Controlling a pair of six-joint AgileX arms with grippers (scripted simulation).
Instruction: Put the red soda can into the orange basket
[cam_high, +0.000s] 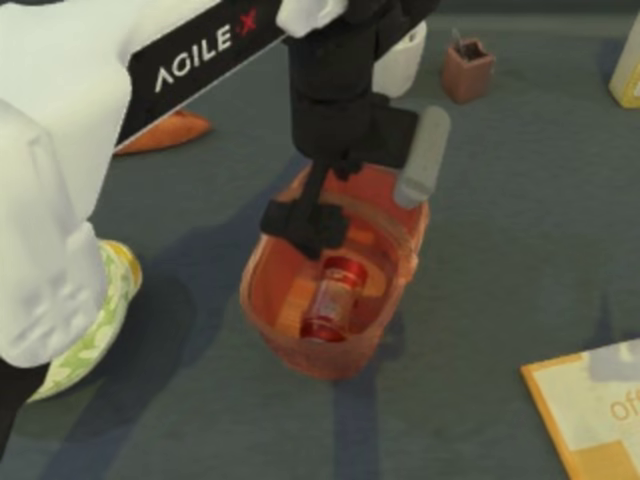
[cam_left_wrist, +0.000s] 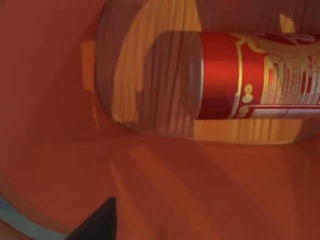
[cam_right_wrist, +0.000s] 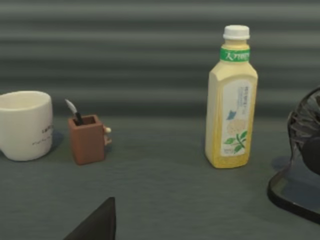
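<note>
The left arm, white-shelled with a black band lettered "AGILE X", reached from the top view's left over the oval orange-red woven basket (cam_high: 262, 300), and its black two-finger left gripper (cam_high: 310, 228) hung at the basket's far rim, just above the small red soda can (cam_high: 335, 298); whether its fingers were spread or pressed together could not be told, and they did not appear to be pinching the can. The can lay on its side on the basket's slatted floor, inside the walls. In the left wrist view the basket's wall (cam_left_wrist: 50, 125) filled the frame and the can (cam_left_wrist: 225, 75) showed a glossy red body, gold trim and a white panel of print too fine to read. The right gripper was out of the top view; only a dark fingertip (cam_right_wrist: 97, 225) showed in its wrist view. That view faced a pale yellow bottle (cam_right_wrist: 231, 115) with a white cap and a green neck band whose characters were illegible, a white mug (cam_right_wrist: 24, 125) with faint dark lettering, and a small brown square holder (cam_right_wrist: 87, 139).
</note>
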